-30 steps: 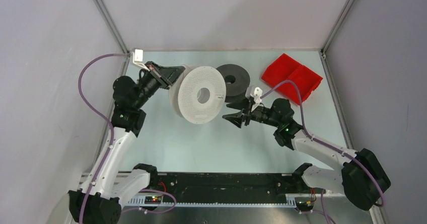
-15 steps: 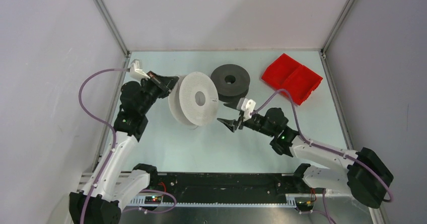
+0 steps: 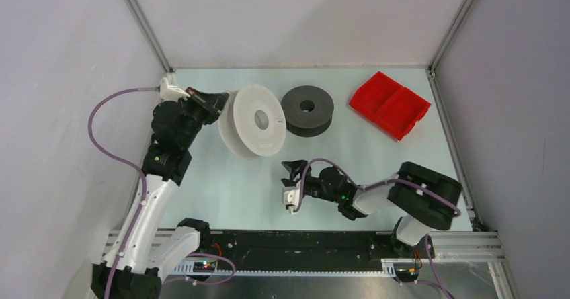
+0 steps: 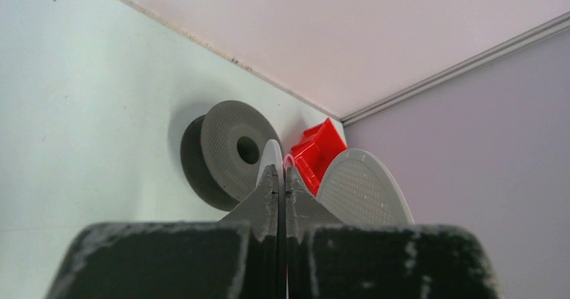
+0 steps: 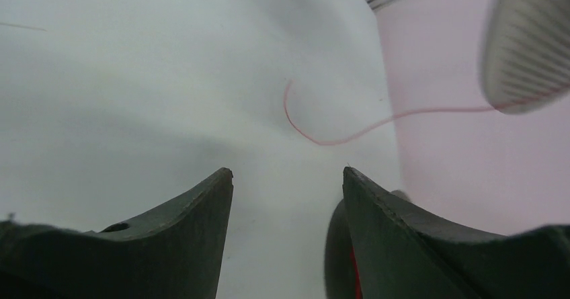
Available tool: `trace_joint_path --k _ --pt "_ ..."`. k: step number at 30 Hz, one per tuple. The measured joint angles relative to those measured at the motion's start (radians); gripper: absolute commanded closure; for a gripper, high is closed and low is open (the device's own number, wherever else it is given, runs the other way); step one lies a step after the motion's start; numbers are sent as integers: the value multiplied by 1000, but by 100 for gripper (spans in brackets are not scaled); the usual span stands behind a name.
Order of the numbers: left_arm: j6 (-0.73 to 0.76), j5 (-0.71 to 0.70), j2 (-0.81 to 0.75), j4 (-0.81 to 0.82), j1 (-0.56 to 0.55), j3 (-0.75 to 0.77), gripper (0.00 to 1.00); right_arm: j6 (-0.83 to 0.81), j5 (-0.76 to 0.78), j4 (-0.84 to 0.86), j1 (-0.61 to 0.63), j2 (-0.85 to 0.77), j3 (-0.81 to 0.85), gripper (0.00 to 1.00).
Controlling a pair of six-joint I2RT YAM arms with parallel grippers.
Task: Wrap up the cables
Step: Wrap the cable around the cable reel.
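Observation:
My left gripper [image 3: 216, 101] is shut on the near flange of the white spool [image 3: 247, 130] and holds it tilted at the back left. In the left wrist view the shut gripper [image 4: 281, 171] has that flange edge-on between its jaws, with the other flange [image 4: 363, 188] to the right. The dark grey spool [image 3: 320, 112] lies flat beside it and also shows in the left wrist view [image 4: 225, 144]. My right gripper [image 3: 291, 168] is open and empty, low over the table. In the right wrist view its gripper [image 5: 288, 171] faces a thin pinkish cable strand [image 5: 316, 138] that curls on the table from the white spool [image 5: 531, 44].
A red two-compartment tray [image 3: 390, 104] sits at the back right. The enclosure walls and metal frame posts close in the back and both sides. The right arm is folded low near the front edge, its purple hose looped over it.
My right gripper has pulled back from beside the white spool toward the near edge and its arm has folded. My left gripper has moved the white spool slightly left and lower, turning it slightly more edge-on.

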Motion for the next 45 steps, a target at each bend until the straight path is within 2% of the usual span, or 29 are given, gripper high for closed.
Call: trace_joint_path --k 6,15,25,27,29,31,32,35,42,45 --pt "-20 1 -5 -16 0 84 100 -239 68 107 37 216 109 32" --pt "-40 7 -50 -31 0 101 100 -451 128 162 43 406 266 33" --pt "-51 14 -89 -66 0 126 100 -548 166 166 35 518 392 34" --pt "-56 17 -93 -65 0 134 100 -553 175 166 35 529 410 38" --pt "-58 19 -95 -65 0 135 100 -557 185 166 34 541 422 47" --pt "-59 21 -95 -66 0 135 100 -557 201 166 34 553 429 67" --pt "-59 23 -94 -66 0 135 100 -560 208 166 34 556 429 72" --pt "-59 26 -93 -66 0 135 100 -560 231 170 35 562 430 100" --pt "-53 21 -95 -64 0 130 100 -536 283 217 51 553 422 100" --pt "-32 -6 -102 -63 -3 103 100 -469 294 172 85 479 385 100"
